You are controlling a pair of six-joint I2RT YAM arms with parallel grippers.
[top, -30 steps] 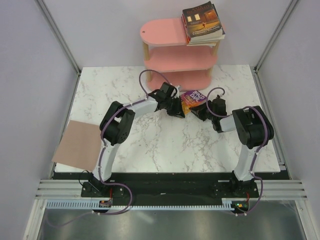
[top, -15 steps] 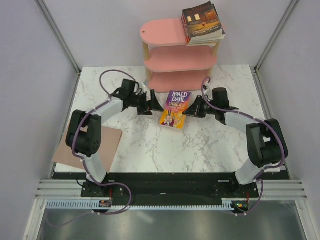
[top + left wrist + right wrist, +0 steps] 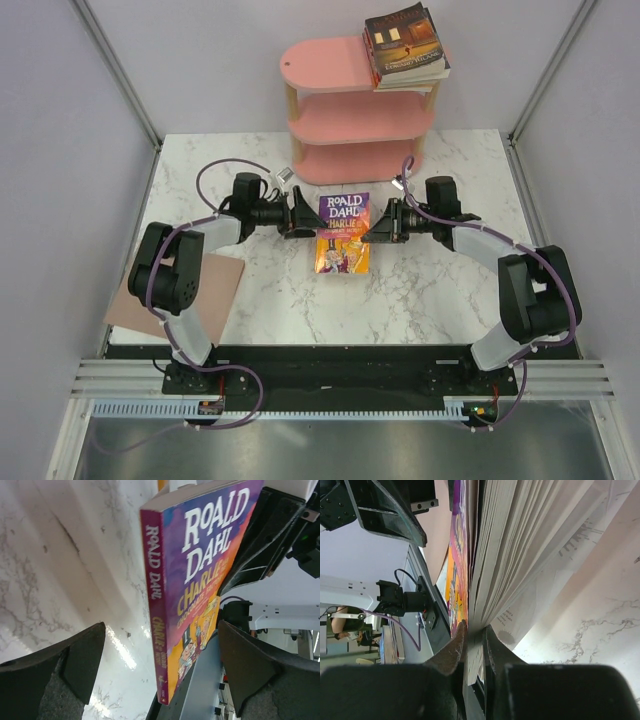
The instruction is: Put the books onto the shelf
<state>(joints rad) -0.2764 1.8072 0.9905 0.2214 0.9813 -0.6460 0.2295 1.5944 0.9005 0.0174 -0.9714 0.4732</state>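
- books (image 3: pixel 405 45) stacked on top of shelf (image 3: pixel 330 70), 3 o'clock end
- 1 Dahl book (image 3: pixel 343 232) to go, right gripper (image 3: pixel 372 231) clamped on it
- left gripper (image 3: pixel 303 217) gaping at its 9 o'clock

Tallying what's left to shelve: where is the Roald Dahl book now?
Top view: the Roald Dahl book is centre, just in front of the pink shelf, between the open left gripper and the right gripper pinching its edge.

Roald Dahl book (image 3: pixel 343 235) is purple and yellow, shelf (image 3: pixel 320 62) pink, table (image 3: pixel 420 300) grey-veined white
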